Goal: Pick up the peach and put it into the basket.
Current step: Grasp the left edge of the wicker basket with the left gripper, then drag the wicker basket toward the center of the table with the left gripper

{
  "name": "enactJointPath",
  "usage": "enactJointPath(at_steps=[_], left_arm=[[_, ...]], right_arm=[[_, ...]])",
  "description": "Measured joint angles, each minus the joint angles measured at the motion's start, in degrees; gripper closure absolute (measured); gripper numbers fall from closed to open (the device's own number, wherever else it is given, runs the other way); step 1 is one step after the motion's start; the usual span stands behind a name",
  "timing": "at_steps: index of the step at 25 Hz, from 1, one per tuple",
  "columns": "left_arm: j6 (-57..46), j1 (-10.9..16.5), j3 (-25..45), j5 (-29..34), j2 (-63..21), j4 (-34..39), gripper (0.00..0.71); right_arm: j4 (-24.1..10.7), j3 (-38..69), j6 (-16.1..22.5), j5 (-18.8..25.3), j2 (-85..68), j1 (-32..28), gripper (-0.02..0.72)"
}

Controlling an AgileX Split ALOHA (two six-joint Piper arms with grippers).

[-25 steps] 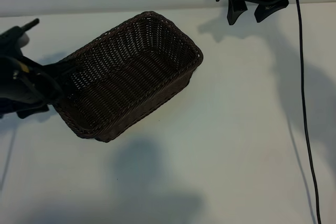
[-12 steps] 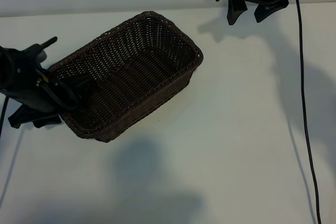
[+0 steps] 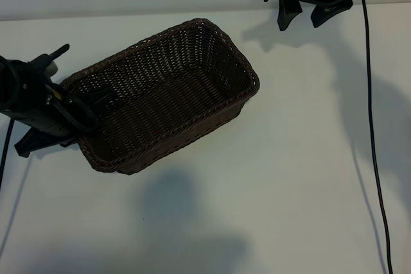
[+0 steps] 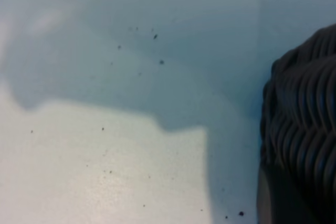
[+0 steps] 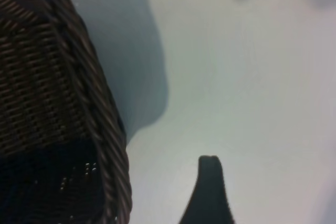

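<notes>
The dark-brown woven basket (image 3: 192,134) lies slantwise on the white table, left of centre. My left gripper (image 3: 87,108) is at its near-left end wall, one finger inside the rim and the other outside, shut on that wall. In the left wrist view the weave of the basket (image 4: 304,119) fills one edge, with a dark finger (image 4: 270,198) against it. My right gripper (image 3: 307,16) hangs open at the far right, away from the basket. Its wrist view shows one finger (image 5: 210,192) and a corner of the basket (image 5: 47,77). The peach is not in view.
A black cable (image 3: 374,139) runs down the right side of the table (image 3: 270,184). The table's far edge meets a pale wall just behind the right arm.
My left gripper came down at the basket's end, then closed on its wall. The basket swung and shifted to the right. The right arm stayed still.
</notes>
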Motion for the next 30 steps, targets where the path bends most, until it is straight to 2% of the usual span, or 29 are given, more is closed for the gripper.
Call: enactJointPath(at_steps=[4,10,18,23,30], left_arm=[[1.4,0.0,0.0,-0.2,0.0,-1.8,0.612],[7.7,0.0,0.4,-1.0,-2.8,-8.3,0.616],[11.1,0.0,0.4,-1.1,-7.2,-9.4,0.617],[19.2,1.3,-2.7,5.3,-7.1,-9.2,0.617],[26.4,1.7,-12.9,13.7,-3.0,-9.1,0.617]], right_arm=[[0.0,0.0,0.0,0.0,0.0,0.0,0.145],[0.0,0.0,0.0,0.1,0.0,0.0,0.145],[0.9,0.0,0.0,0.0,0.0,0.0,0.145],[1.0,0.0,0.0,0.0,0.0,0.0,0.145],[1.0,0.0,0.0,0.0,0.0,0.0,0.145]])
